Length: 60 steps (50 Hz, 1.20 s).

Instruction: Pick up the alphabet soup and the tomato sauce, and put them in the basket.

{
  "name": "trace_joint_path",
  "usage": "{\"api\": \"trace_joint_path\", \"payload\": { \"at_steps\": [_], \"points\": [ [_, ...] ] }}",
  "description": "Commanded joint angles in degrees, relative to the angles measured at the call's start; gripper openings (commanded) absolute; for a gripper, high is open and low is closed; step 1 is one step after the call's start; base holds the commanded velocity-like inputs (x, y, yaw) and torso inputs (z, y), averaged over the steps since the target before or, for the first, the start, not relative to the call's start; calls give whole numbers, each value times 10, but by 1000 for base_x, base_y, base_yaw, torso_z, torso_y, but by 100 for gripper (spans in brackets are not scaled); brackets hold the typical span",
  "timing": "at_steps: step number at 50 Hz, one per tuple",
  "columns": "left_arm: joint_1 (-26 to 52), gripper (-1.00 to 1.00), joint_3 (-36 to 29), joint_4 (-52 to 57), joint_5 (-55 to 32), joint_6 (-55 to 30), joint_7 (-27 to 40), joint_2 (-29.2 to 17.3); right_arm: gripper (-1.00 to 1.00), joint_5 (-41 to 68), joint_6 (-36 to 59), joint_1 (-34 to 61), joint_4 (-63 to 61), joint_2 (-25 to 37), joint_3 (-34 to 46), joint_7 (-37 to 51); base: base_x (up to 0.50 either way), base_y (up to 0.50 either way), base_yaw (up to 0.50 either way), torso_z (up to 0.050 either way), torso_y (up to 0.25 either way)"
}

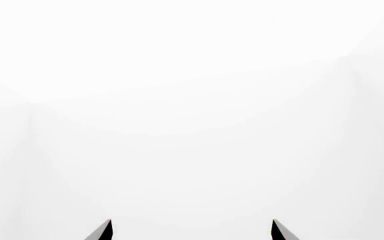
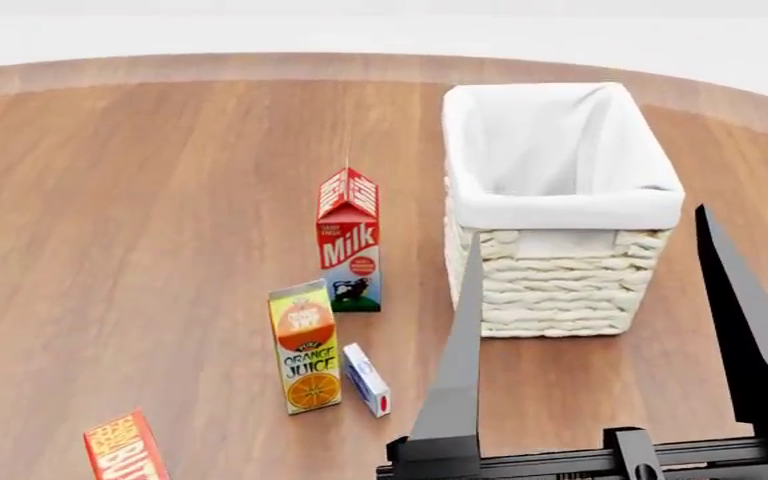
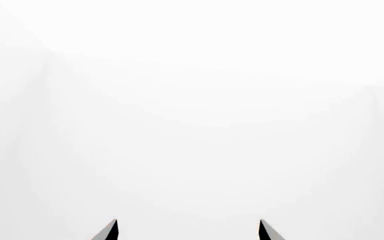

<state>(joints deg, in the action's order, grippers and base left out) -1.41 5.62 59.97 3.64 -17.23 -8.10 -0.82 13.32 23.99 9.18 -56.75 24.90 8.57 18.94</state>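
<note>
Where the head view comes nearest to the robot, the right gripper [image 2: 598, 290] is seen raised in front of the camera, its two dark fingers [image 2: 458, 370] spread wide apart with nothing between them; the basket shows through the gap. In the right wrist view the same gripper [image 3: 186, 230] is shown only as two dark tips standing well apart against plain white. The left gripper [image 1: 192, 230] is likewise shown in its wrist view as two separated tips before white, gripping nothing; in the head view only a dark sliver at the lower left edge can be made out.

On the wooden table [image 2: 117, 250] a red-and-orange carton [image 2: 124, 447] is cut off by the lower edge. Farther in, an orange juice carton [image 2: 307, 347] is stood upright, with a small white-and-blue box [image 2: 367, 379] lying just beside it. Beyond these a milk carton [image 2: 349, 240] is stood upright. To its right the basket [image 2: 564, 275], woven and lined with white cloth, is set on the table; what can be seen of its interior is only cloth. Neither the alphabet soup nor the tomato sauce can be found in any view.
</note>
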Motion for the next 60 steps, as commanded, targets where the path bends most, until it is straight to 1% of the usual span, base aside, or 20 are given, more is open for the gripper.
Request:
{"api": "trace_joint_path", "payload": {
  "at_steps": [1,6,10,15,16,20,23,24,26,31,41,43,44,46,47,49,52,54,56,60],
  "points": [
    [1,100,0,0,1,0,-2,2,100,5,3,4,-3,5,2,7,371,0,0,0,0],
    [1,100,-1,0,3,-1,-2,1,100,-5,-19,-7,8,6,11,7,368,0,0,0,3],
    [3,100,2,0,0,-1,-2,2,100,23,39,28,-22,10,0,15,368,0,0,0,0],
    [1,100,-4,0,4,-1,1,2,100,26,36,25,-23,15,-1,19,369,0,0,0,0],
    [2,100,-3,0,4,-1,-1,2,100,11,9,7,-13,16,6,17,371,0,0,0,0],
    [3,100,-1,0,3,-1,-2,3,100,31,36,26,-26,20,-3,24,368,0,0,0,0],
    [1,100,-2,0,3,-2,-1,2,100,28,30,22,-20,21,1,27,371,0,0,0,0],
    [2,100,0,0,3,-2,-2,2,100,5,-16,-7,-1,21,10,23,367,0,0,0,0],
    [2,100,0,0,2,-1,-2,2,100,29,29,22,-20,24,2,29,369,0,0,0,5],
    [-2,100,-2,0,3,1,0,2,100,18,5,8,-10,26,10,30,370,0,0,0,0],
    [-3,100,-6,0,3,3,2,0,100,35,27,24,-20,33,9,39,370,0,0,0,1],
    [0,100,-7,0,7,0,1,1,100,34,19,23,-14,34,9,39,371,0,0,0,0],
    [-2,100,-6,0,5,1,1,0,100,13,-19,-3,2,33,19,36,367,0,0,0,0],
    [-2,100,-5,0,4,0,2,-1,100,33,16,20,-13,35,13,41,369,0,0,0,0],
    [-3,100,-5,0,4,1,2,-1,100,14,-19,-3,2,34,21,38,367,0,0,0,0],
    [-3,100,-6,0,4,1,2,-1,100,34,16,20,-16,36,14,43,369,0,0,0,0],
    [-4,100,-7,0,5,2,3,-1,100,33,15,20,-14,37,17,45,368,0,0,0,0],
    [-6,100,-7,0,4,4,4,-2,100,3,-36,-11,8,38,31,40,367,0,0,0,0],
    [-6,100,-8,0,3,4,6,-4,100,25,10,17,-11,40,26,46,150,0,0,0,6],
    [-6,100,-11,0,3,1,11,-8,100,26,9,16,-11,44,27,49,28,0,0,0,0]
  ]
}}
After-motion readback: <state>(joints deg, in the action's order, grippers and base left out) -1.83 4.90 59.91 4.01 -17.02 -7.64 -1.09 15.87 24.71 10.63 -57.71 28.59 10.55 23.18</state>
